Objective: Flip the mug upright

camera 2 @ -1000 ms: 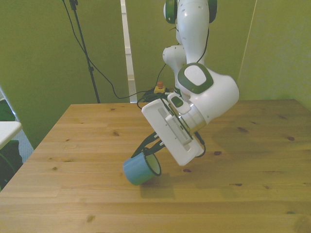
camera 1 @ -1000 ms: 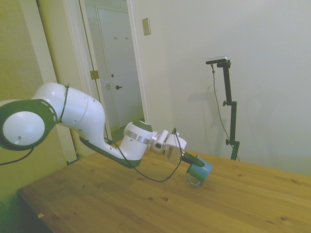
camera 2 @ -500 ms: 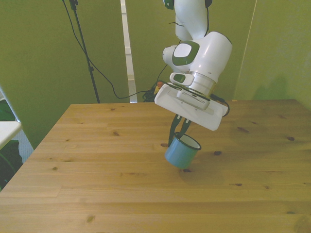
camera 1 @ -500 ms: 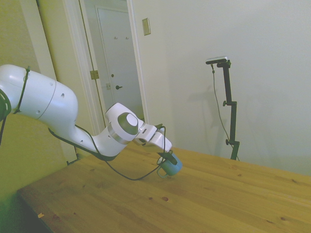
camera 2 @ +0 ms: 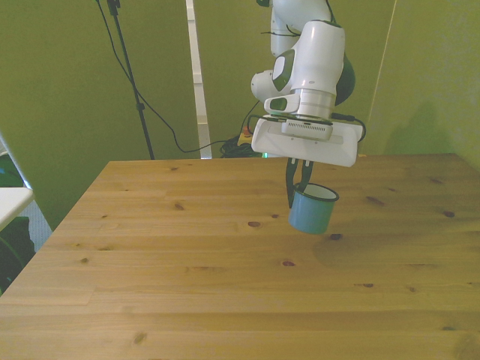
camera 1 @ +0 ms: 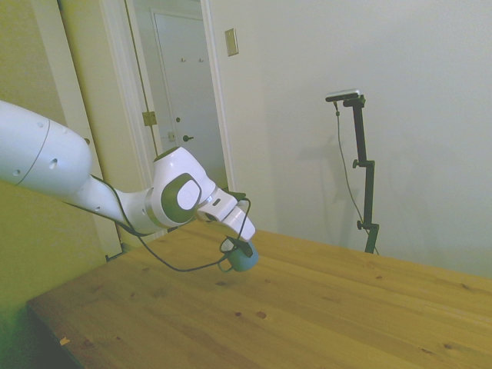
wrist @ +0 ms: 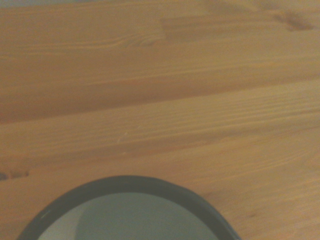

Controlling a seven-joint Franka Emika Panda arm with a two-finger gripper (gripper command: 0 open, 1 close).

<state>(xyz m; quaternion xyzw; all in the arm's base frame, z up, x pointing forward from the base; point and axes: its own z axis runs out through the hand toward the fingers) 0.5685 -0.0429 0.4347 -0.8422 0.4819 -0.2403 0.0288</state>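
Pincer (camera 2: 299, 180) grips the mug (camera 2: 312, 209) by its rim, above mid-table (camera 2: 150, 255), far from edges.

dim, yellow-green room light softens every view, the mug (camera 2: 313, 209) casts a faint shadow on the table (camera 2: 187, 292), and the wrist view is blurry.

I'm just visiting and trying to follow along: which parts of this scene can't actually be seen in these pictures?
- Mug handle: front view, out of sight behind the mug's body.
- End effector fingertips: side view, too small and dark against the mug.
- Mug: wrist view, only a blurred part of the rim shows; the picture's edge cuts off the rest.
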